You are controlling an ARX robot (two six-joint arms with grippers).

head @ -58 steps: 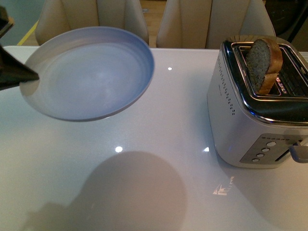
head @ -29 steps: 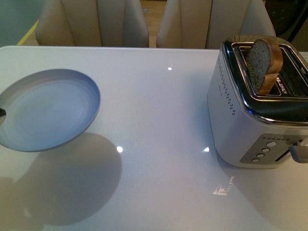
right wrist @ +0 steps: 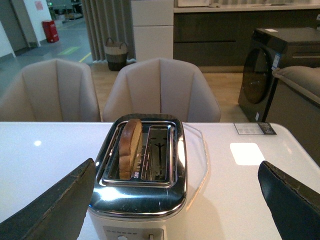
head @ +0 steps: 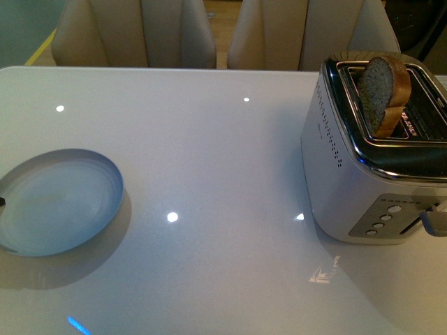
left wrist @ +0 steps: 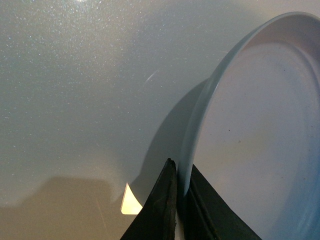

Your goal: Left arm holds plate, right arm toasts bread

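The pale blue-grey plate (head: 59,202) hangs low over the white table at the near left, its shadow just beneath it. In the left wrist view my left gripper (left wrist: 179,170) is shut on the plate's (left wrist: 250,140) rim, one black jaw on each side. The bread (head: 383,87) stands upright in the left slot of the silver toaster (head: 349,167) at the right, its top sticking out. My right gripper (right wrist: 176,165) is open and wide, its fingers (right wrist: 55,205) flanking the toaster (right wrist: 140,200) from in front of it. The bread (right wrist: 131,147) shows in the slot, untouched.
The toaster's second slot (right wrist: 159,152) holds nothing. Its buttons and lever face the near side (head: 391,216). Beige chairs (head: 133,31) stand behind the table's far edge. A dark appliance (right wrist: 275,60) stands beyond the table in the right wrist view.
The plate has moved left and down, from high over the table's left middle to low at the near left. The left gripper's dark body has left the front view. Toaster and bread are unchanged.
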